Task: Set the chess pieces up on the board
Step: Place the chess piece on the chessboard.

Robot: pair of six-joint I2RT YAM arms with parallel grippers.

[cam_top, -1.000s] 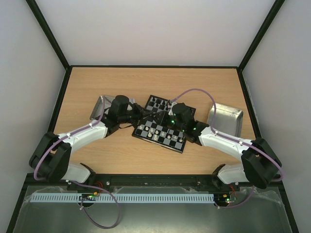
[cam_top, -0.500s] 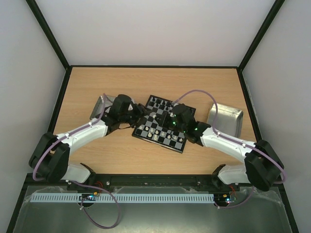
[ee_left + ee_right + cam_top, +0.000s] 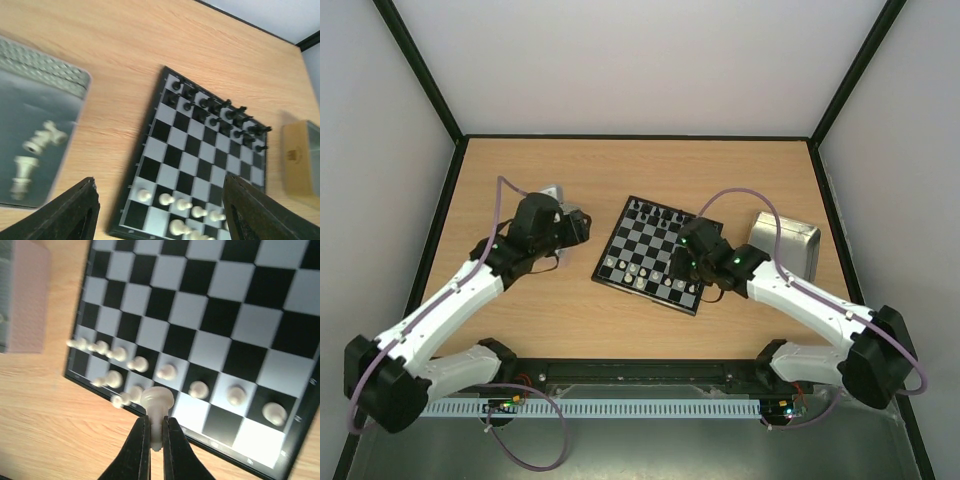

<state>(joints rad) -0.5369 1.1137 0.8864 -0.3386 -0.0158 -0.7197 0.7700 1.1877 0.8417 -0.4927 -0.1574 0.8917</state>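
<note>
The board (image 3: 642, 243) lies at mid-table, with black chess pieces (image 3: 655, 212) on its far rows and white ones (image 3: 650, 277) on its near rows. My right gripper (image 3: 682, 264) hangs over the board's near right part, shut on a cream-white chess piece (image 3: 157, 401) held by its stem between the fingers (image 3: 141, 450). Below it stand white pawns (image 3: 167, 371) on the board (image 3: 200, 310). My left gripper (image 3: 160, 215) is open and empty, left of the board (image 3: 172, 156) and above its near left corner. At least three white pieces (image 3: 44, 138) lie in the left tray (image 3: 40, 95).
A metal tray (image 3: 552, 193) sits left of the board, partly under my left arm. A second metal tray (image 3: 790, 240) stands right of the board, also seen in the left wrist view (image 3: 300, 160). A tray wall (image 3: 27, 300) shows at the right wrist view's upper left.
My left gripper opened and pulled back left off the board. My right gripper shut on the white piece and shifted toward the board's near right edge.
</note>
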